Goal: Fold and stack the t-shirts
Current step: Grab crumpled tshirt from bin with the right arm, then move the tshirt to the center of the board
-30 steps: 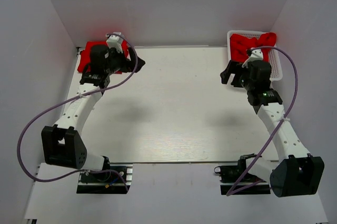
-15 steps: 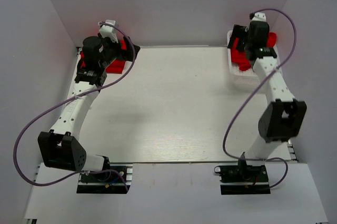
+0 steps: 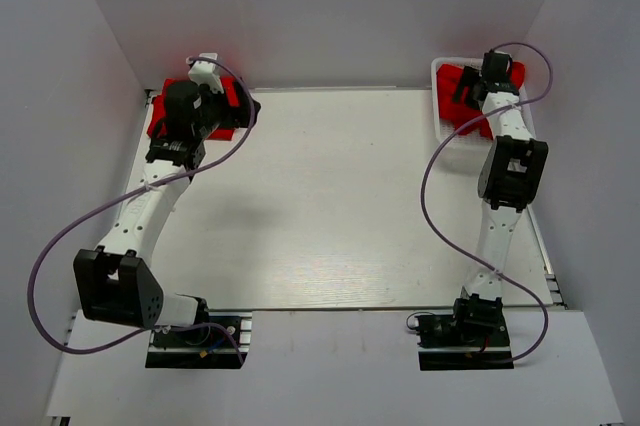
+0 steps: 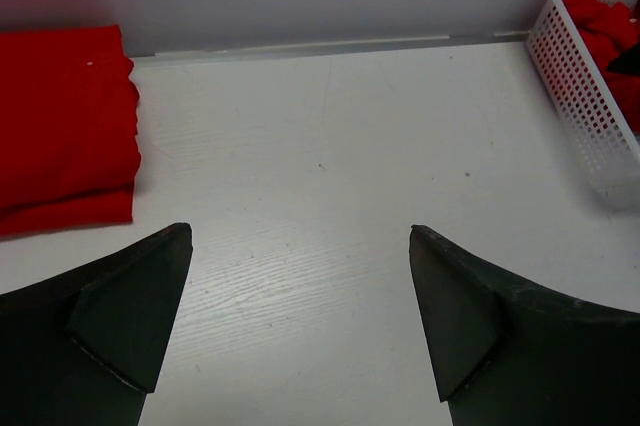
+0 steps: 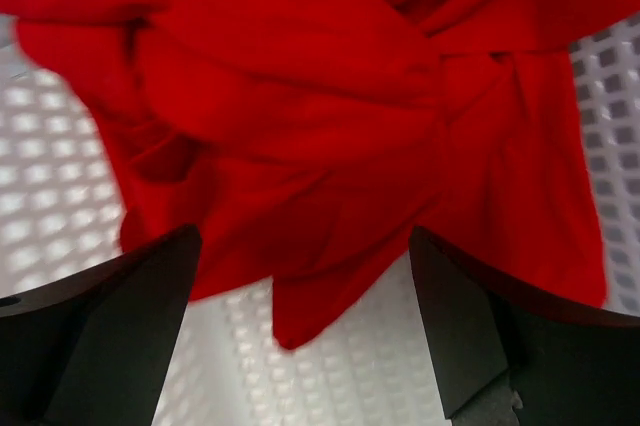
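Observation:
A stack of folded red t-shirts [image 3: 168, 108] lies at the table's far left corner; it also shows in the left wrist view [image 4: 60, 126]. My left gripper [image 3: 243, 109] is open and empty beside the stack, over bare table [image 4: 300, 236]. Crumpled red t-shirts [image 5: 300, 116] fill the white mesh basket [image 3: 441, 106] at the far right. My right gripper [image 3: 468, 88] is open, reaching down over the basket, its fingers [image 5: 130, 306] just above the red cloth, holding nothing.
White walls close in the table on the back, left and right. The basket [image 4: 590, 116] sits against the back right corner. Purple cables loop from both arms.
My right arm has stretched far back and lowered its gripper into the basket. My left gripper has shifted slightly near the folded stack.

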Controlling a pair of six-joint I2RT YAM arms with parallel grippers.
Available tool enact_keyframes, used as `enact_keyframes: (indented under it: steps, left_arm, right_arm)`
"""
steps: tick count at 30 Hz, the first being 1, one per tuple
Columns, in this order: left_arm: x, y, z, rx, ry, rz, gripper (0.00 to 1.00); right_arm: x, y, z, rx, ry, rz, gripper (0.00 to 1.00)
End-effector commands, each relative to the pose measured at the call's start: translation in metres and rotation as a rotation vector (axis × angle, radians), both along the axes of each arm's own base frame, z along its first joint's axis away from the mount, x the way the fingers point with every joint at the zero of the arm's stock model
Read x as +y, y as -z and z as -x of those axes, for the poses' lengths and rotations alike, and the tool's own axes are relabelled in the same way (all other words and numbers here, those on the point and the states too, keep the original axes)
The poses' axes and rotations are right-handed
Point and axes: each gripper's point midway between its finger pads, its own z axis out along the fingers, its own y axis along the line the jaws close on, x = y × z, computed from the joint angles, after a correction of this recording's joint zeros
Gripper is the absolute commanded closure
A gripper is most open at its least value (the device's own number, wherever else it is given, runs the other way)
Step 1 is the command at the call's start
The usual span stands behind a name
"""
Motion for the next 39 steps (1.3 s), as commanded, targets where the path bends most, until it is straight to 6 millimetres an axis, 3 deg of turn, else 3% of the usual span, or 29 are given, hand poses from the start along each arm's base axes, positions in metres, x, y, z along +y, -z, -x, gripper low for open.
enact_keyframes:
  steps: [1, 2, 4, 6, 11, 13, 14, 15, 17, 18, 20, 21, 23, 25, 26, 27, 32, 33, 34, 35, 37, 39]
  left_arm:
    - [-0.003, 0.023, 0.001, 0.075, 0.005, 0.004, 0.00]
    - [-0.006, 0.027, 0.001, 0.085, 0.019, 0.006, 0.00]
    - [-0.007, 0.041, 0.003, 0.132, 0.029, 0.002, 0.00]
    - [-0.003, 0.046, 0.002, 0.151, 0.020, 0.000, 0.00]
    - [-0.002, 0.053, -0.001, 0.158, 0.008, -0.005, 0.00]
    - [-0.002, 0.052, -0.003, 0.155, 0.011, -0.013, 0.00]
    - [-0.001, 0.054, -0.006, 0.157, 0.002, -0.016, 0.00]
    - [0.000, 0.056, -0.005, 0.168, 0.002, -0.018, 0.00]
    - [-0.001, 0.058, -0.006, 0.180, 0.002, -0.020, 0.00]
    - [0.000, 0.054, -0.008, 0.167, 0.005, -0.028, 0.00]
    - [0.000, 0.051, -0.008, 0.166, 0.005, -0.028, 0.00]
    - [0.000, 0.051, -0.008, 0.162, 0.008, -0.037, 0.00]
    - [0.000, 0.043, -0.006, 0.148, 0.008, -0.035, 0.00]
    - [-0.001, 0.038, -0.004, 0.137, 0.018, -0.030, 0.00]
    - [-0.001, 0.038, -0.004, 0.137, 0.018, -0.030, 0.00]
    - [-0.001, 0.035, 0.000, 0.137, 0.018, -0.030, 0.00]
    - [0.000, 0.032, 0.016, 0.186, 0.007, -0.002, 0.00]
    - [0.001, 0.032, 0.021, 0.203, 0.002, 0.010, 0.00]
    - [0.002, 0.035, 0.025, 0.220, -0.010, 0.013, 0.00]
    - [0.003, 0.031, 0.030, 0.220, -0.013, 0.023, 0.00]
    - [0.004, 0.040, 0.038, 0.259, -0.015, 0.017, 0.00]
    - [0.009, 0.046, 0.048, 0.297, -0.040, 0.011, 0.00]
  right_arm:
    - [-0.006, -0.031, -0.044, -0.221, -0.001, -0.033, 0.10]
    - [-0.002, -0.010, -0.049, -0.206, -0.021, -0.052, 0.10]
    - [0.003, -0.013, -0.062, -0.267, -0.039, -0.082, 0.10]
    - [0.007, 0.009, -0.069, -0.264, -0.055, -0.113, 0.10]
    - [0.018, 0.010, -0.090, -0.387, -0.085, -0.176, 0.16]
    - [0.021, 0.007, -0.096, -0.450, -0.097, -0.194, 0.30]
    - [0.022, 0.004, -0.098, -0.467, -0.094, -0.209, 0.41]
    - [0.024, -0.003, -0.099, -0.505, -0.102, -0.217, 0.64]
    - [0.022, -0.009, -0.099, -0.524, -0.101, -0.212, 0.85]
    - [0.020, -0.018, -0.097, -0.542, -0.089, -0.199, 1.00]
    - [0.016, -0.044, -0.091, -0.577, -0.066, -0.183, 1.00]
    - [0.015, -0.044, -0.087, -0.574, -0.077, -0.152, 1.00]
    - [0.013, -0.079, -0.078, -0.611, -0.092, -0.101, 1.00]
    - [0.013, -0.086, -0.070, -0.585, -0.112, -0.054, 1.00]
    - [0.008, -0.123, -0.063, -0.625, -0.092, -0.023, 1.00]
    - [0.009, -0.132, -0.059, -0.614, -0.093, -0.016, 1.00]
    - [0.014, -0.225, -0.018, -0.643, -0.109, 0.027, 1.00]
    - [0.019, -0.248, -0.009, -0.666, -0.135, 0.030, 1.00]
    - [0.022, -0.257, -0.004, -0.663, -0.140, 0.034, 1.00]
    - [0.038, -0.281, 0.012, -0.667, -0.217, 0.010, 1.00]
    - [0.053, -0.299, 0.025, -0.662, -0.278, 0.010, 1.00]
    - [0.084, -0.333, 0.050, -0.686, -0.413, 0.004, 1.00]
